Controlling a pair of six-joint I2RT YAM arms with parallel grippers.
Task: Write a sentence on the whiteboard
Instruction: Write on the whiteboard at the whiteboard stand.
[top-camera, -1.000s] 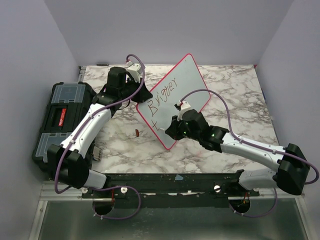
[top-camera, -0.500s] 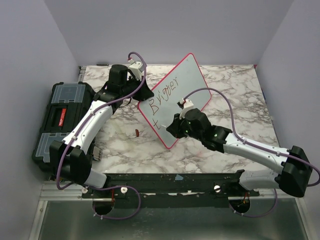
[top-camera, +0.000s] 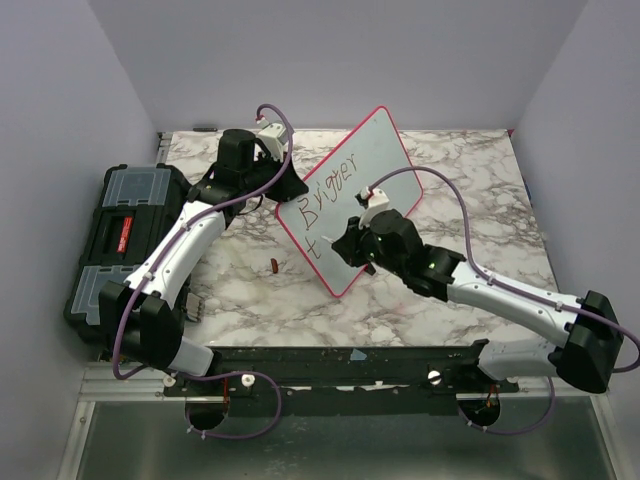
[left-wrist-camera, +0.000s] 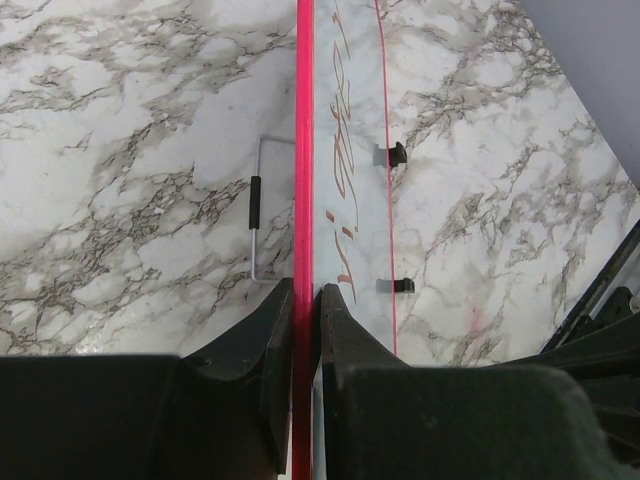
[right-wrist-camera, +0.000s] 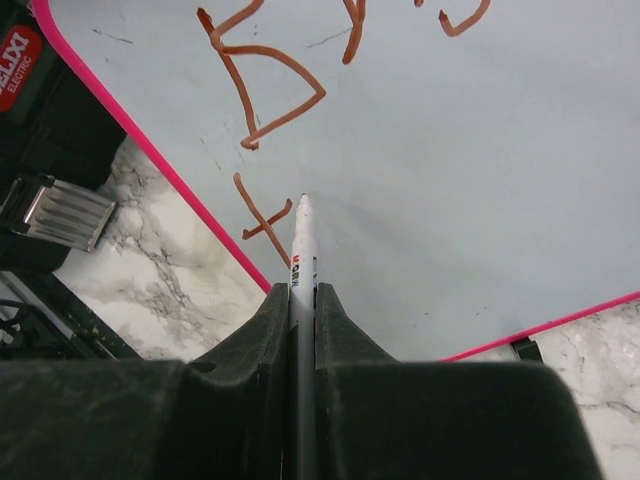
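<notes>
whiteboard (top-camera: 385, 145): "Brigter", then "t" | red label (right-wrist-camera: 14, 55): "ELIXI ELECTRIC" (start cut off)

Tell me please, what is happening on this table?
The left arm has its jaws closed on the red edge of the whiteboard, holding it up at an angle over the table. The right arm grips a white marker, tip near the board. "Brigter" is written; the second line has only a "t".
</notes>
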